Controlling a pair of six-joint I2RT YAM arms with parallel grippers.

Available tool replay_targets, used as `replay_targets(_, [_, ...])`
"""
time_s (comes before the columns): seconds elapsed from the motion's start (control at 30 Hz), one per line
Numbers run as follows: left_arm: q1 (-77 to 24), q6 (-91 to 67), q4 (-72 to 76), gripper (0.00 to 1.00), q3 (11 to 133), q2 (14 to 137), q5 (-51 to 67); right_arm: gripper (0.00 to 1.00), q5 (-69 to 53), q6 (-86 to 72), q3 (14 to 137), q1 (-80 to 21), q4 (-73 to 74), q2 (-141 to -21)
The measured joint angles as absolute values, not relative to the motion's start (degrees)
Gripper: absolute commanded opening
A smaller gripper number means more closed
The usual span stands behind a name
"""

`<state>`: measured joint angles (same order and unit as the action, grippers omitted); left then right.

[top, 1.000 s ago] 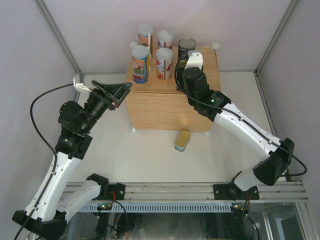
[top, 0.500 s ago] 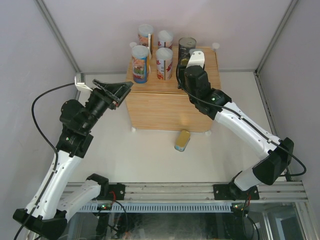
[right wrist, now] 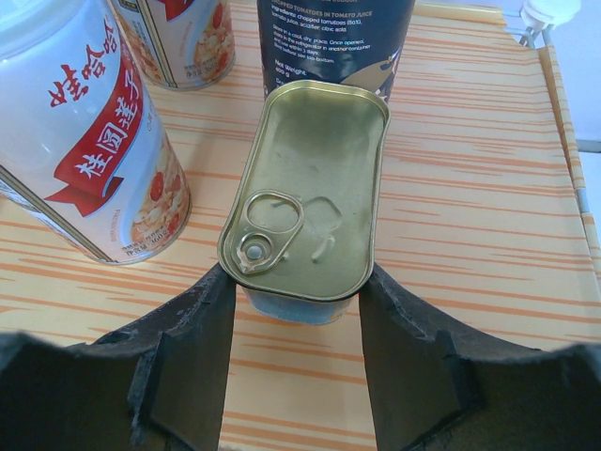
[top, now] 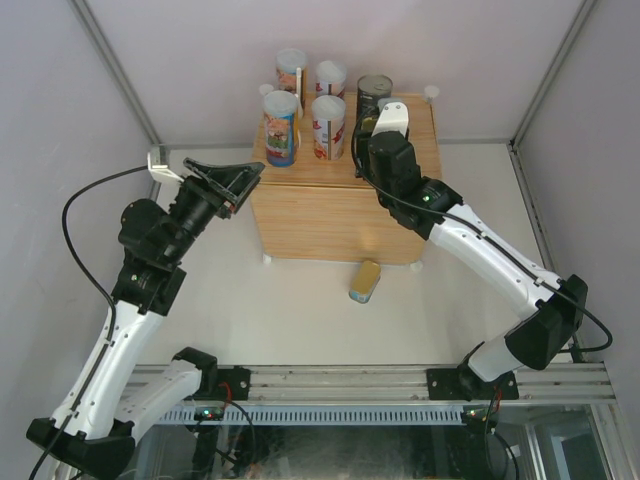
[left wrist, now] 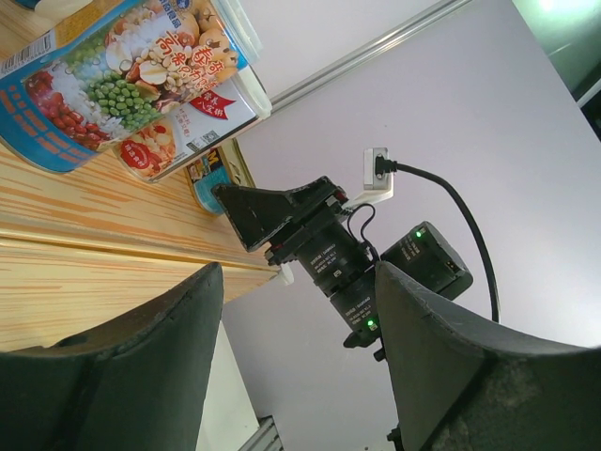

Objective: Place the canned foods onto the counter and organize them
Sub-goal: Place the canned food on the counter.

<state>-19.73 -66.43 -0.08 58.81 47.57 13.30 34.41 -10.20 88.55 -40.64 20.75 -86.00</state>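
Your right gripper [right wrist: 297, 287] clasped the flat gold tin [right wrist: 310, 178], which rested on the counter [right wrist: 470, 235] just before the dark can [right wrist: 333, 38]. It seemed best for you to release it squarely and lift straight up. Your left gripper [left wrist: 299, 282] hung spread and empty.

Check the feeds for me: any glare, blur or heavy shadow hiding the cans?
Right wrist: gold tin sharp, mild sheen on its lid, right pincer flanking it dark and soft. Left wrist: blue-labelled can crisp, left pincer dim in the foreground, bright patch top right. Top external: even light, faint shadows, counter plainly visible.
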Motion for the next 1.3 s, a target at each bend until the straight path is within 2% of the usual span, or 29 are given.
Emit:
replay_targets(0.1, [-19.7, -66.5, -0.1, 0.7, 58.8, 47.5, 13.3, 0.32, 34.6, -10.2, 88.6, -40.9, 20.8, -86.0])
replay_targets(0.17, [-19.7, -66.5, -0.1, 0.7, 58.8, 47.5, 13.3, 0.36, 34.7, -10.2, 88.6, -41.1, 20.8, -86.0])
replay_targets(0.37, [-19.7, -66.5, -0.1, 0.7, 58.8, 47.1, 13.3, 0.65, 34.9, -10.3, 88.6, -41.1, 21.0, -86.0])
replay_targets(0.47, [-19.7, -66.5, -0.1, 0.7, 58.8, 46.8, 13.3, 0.72, 34.6, -10.5, 88.5, -41.3, 22.6, -86.0])
replay_targets(1.3, [-19.7, -66.4, 0.3, 0.7, 57.4, 46.1, 13.0, 0.76, 35.9, -10.9, 87.4, -44.6, 24.9, -82.0])
